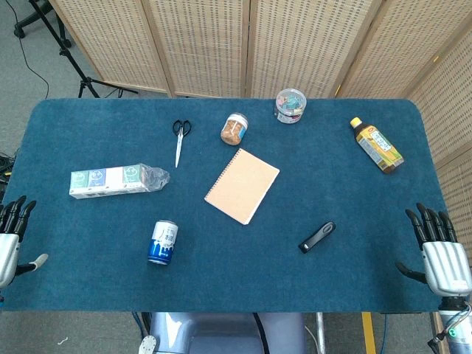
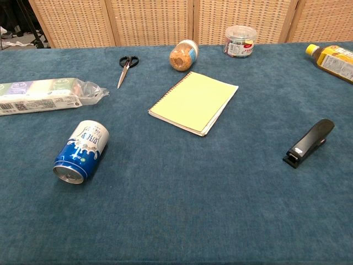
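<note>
My left hand (image 1: 11, 236) hovers at the table's left front edge, fingers spread, holding nothing. My right hand (image 1: 441, 247) hangs at the right front edge, fingers apart and empty too. Neither hand shows in the chest view. Nearest the left hand lie a wrapped pack of tissues (image 1: 114, 181) (image 2: 47, 94) and a blue can (image 1: 163, 242) (image 2: 81, 150) on its side. Nearest the right hand lies a black stapler (image 1: 317, 237) (image 2: 310, 143). A spiral notebook (image 1: 242, 185) (image 2: 194, 102) lies in the middle.
On the blue table (image 1: 243, 280) farther back are black scissors (image 1: 179, 140) (image 2: 126, 68), a small jar (image 1: 234, 128) (image 2: 184, 54), a clear tub of clips (image 1: 290, 105) (image 2: 240, 41) and a tea bottle (image 1: 376, 144) (image 2: 333, 59) lying flat. Wicker screens (image 1: 243, 40) stand behind.
</note>
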Tool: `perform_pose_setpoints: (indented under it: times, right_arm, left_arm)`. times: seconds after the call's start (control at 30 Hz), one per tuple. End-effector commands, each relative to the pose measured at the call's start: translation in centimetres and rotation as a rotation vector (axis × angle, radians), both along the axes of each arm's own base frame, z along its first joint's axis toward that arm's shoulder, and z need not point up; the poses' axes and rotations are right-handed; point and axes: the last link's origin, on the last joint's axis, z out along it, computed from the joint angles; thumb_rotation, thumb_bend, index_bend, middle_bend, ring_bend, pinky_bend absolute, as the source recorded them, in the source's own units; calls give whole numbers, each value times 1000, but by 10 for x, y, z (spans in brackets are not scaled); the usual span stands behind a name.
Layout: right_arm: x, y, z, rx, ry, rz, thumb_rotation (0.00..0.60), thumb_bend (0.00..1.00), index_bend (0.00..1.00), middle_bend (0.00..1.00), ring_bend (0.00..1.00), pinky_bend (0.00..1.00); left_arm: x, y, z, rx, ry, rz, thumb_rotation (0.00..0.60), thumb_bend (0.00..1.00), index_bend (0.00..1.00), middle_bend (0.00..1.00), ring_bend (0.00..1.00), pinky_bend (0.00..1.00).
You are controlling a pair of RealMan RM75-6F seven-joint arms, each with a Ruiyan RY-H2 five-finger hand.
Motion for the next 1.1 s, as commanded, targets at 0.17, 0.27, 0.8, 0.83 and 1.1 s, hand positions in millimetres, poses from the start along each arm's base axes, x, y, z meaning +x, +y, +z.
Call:
perform_pose_setpoints:
  times: [0.17,0.27,0.8,0.83,1.1]
  right_arm:
    - [3,0,-5,34,3,30,600,0,0,0,0,0]
    - [16,-7,-21,160,-1,193,600,0,0,0,0,0]
    - [64,-76,-101,551,217,544,600,48,0,0,0,0]
    - [66,-79,-104,553,235,544,600,51,0,0,0,0]
    - [60,-111,-131,543,443,535,600,101,29,0,0,0]
  left_arm:
    - [0,0,1,1,-3,3,600,0,0,0,0,0]
    - [-1,0,4,10,-17,6,600,0,0,0,0,0]
    - [-7,12,3,14,-6,73,600,0,0,0,0,0]
    - [-7,13,3,13,-5,77,600,0,0,0,0,0]
    - [-14,21,2,-1,-9,126,600,0,0,0,0,0]
